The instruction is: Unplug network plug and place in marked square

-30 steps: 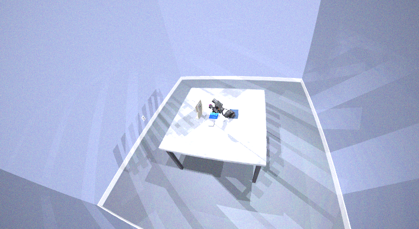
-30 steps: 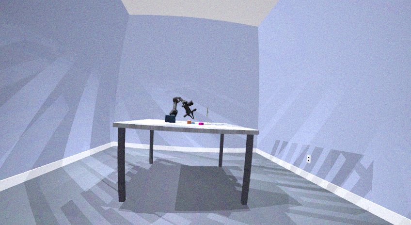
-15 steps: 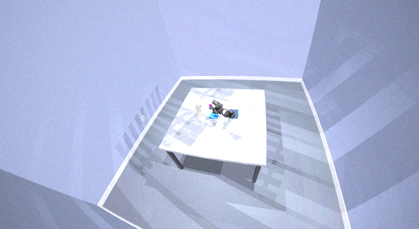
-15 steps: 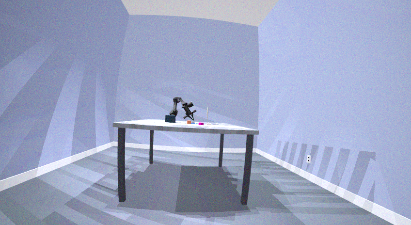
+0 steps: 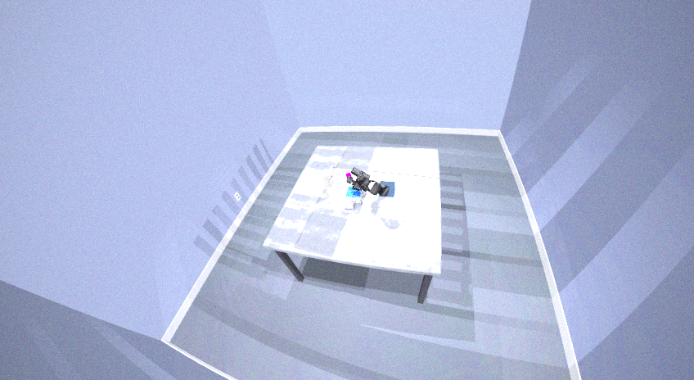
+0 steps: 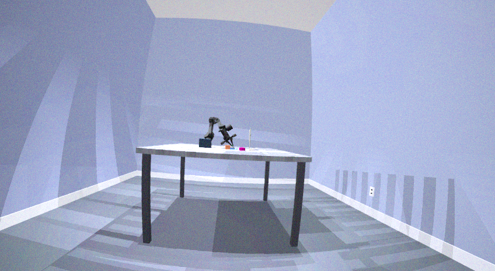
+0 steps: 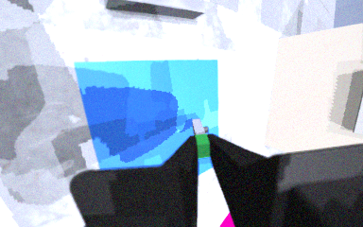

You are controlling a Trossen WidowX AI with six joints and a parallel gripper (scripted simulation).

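Note:
The upright beige panel (image 5: 328, 183) (image 6: 250, 138) (image 7: 303, 90) stands on the table, at the right in the wrist view, with part of its opening showing. The marked square is the flat blue patch (image 5: 349, 194) (image 7: 141, 73). My gripper (image 6: 232, 145) (image 7: 201, 140) is shut on the small green plug (image 7: 202, 147); a pale piece sticks out beyond the fingertips. The plug is out of the panel and appears over the right part of the square in the wrist view, low near the table. Whether it touches the table cannot be told. The fingers hide part of the plug.
A magenta block (image 5: 348, 174) (image 6: 241, 149) (image 7: 229, 221) lies near the square. An orange block (image 6: 227, 146) shows in the exterior view. A pale block with a dark side (image 7: 155, 9) lies beyond the square in the wrist view. A dark blue box (image 5: 390, 188) (image 6: 205, 143) is by the arm's base.

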